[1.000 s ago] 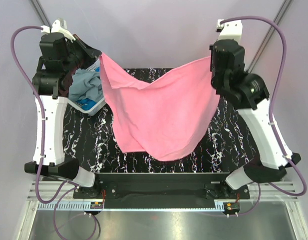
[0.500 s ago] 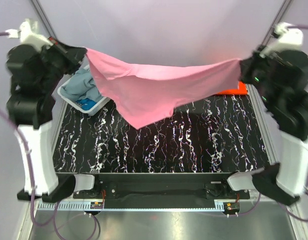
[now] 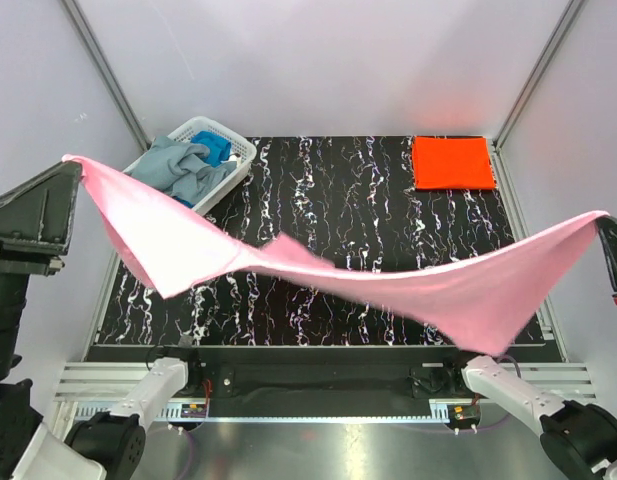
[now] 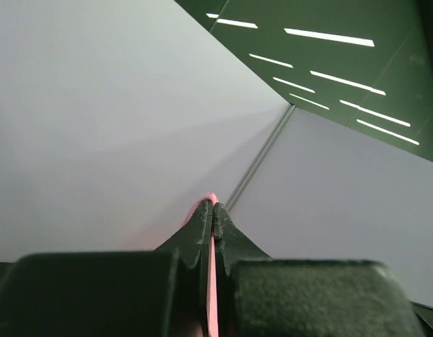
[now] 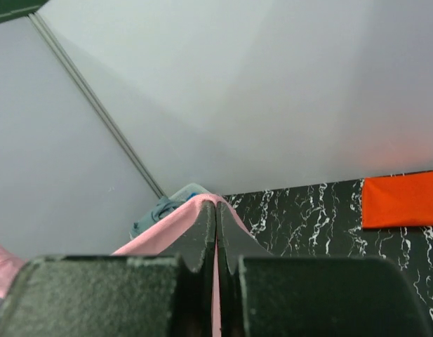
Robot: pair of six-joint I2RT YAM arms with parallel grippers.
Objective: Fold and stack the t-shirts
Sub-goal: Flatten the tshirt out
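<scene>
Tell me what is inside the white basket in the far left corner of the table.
Crumpled grey-blue cloth fills the white basket, with a blue piece at its far side. Whatever lies beneath them is covered, and the held-up pink t-shirt hides part of its near side.

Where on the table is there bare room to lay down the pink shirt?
The table is bare across its far middle, between the white basket on the left and the folded orange-red shirt on the right. Much of the near part is hidden by the stretched pink shirt. Both far corners are taken.
</scene>
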